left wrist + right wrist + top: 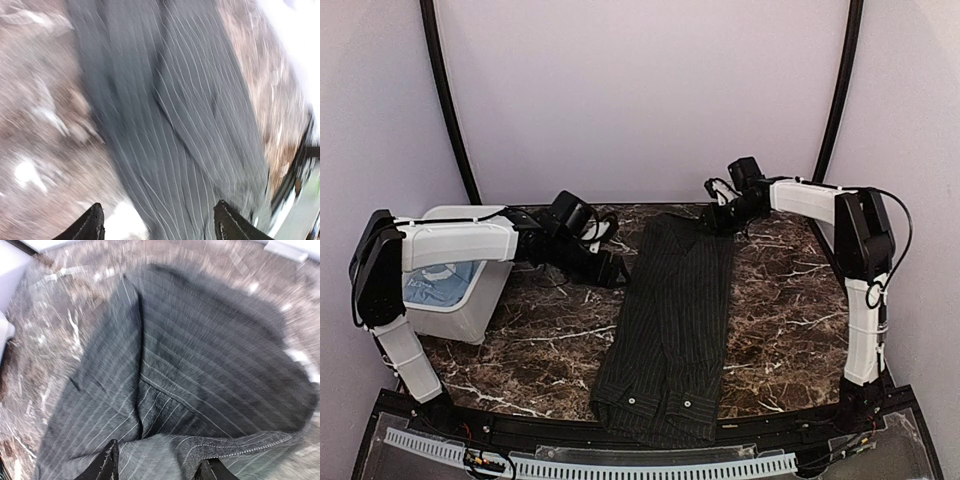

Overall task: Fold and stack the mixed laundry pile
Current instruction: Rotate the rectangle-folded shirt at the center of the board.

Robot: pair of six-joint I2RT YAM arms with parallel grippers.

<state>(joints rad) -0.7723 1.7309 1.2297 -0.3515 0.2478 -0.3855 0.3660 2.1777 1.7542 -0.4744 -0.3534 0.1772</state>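
Observation:
The black pinstriped shirt (670,320) lies lengthwise down the middle of the marble table, cuffs toward the near edge. My left gripper (617,268) hovers at its upper left edge, open. In the left wrist view its fingertips (92,225) stand wide apart over the blurred shirt (175,125), with nothing between them. My right gripper (713,222) is at the shirt's far right corner. Its jaws (157,470) are open, with a raised fold of the shirt's hem (200,365) lying between the tips. The light blue T-shirt (442,282) sits in the bin.
A white plastic bin (460,320) stands at the left of the table, under my left arm. Bare marble (790,300) shows on both sides of the shirt. Black frame poles rise at the back corners.

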